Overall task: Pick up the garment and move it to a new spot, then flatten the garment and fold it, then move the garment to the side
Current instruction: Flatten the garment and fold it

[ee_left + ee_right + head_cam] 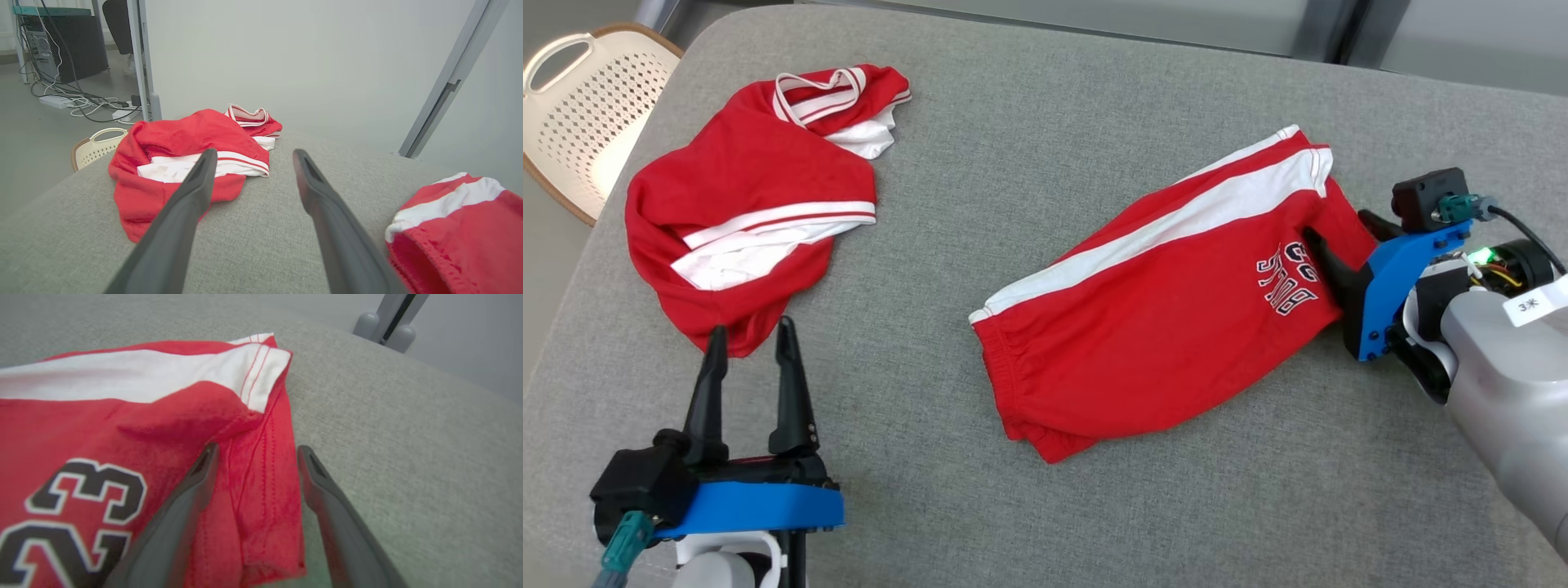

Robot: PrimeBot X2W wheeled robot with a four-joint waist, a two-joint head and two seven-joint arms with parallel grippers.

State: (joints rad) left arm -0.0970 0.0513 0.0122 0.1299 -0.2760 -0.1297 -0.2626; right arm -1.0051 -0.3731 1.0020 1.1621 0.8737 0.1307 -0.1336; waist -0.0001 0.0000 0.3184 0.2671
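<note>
The red shorts (1168, 310), with a white side stripe and a black-and-white number print, lie roughly flat. Their leg hem sits between the spread fingers of the right gripper (1342, 233), and the waistband is at the far end from it. The red-and-white jersey (752, 204) lies crumpled just ahead of the left gripper (752, 328).

Lighting: bright, even, diffuse. Shadows: soft, faint, under red-and-white cloth shorts (1160, 343). Head view: sharp. Wrist views: near dark tapered fingers (175, 522) blurred, edges slightly stretched.

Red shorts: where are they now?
The shorts lie right of centre on the grey cushion in head view, hem inside the open right gripper.
</note>
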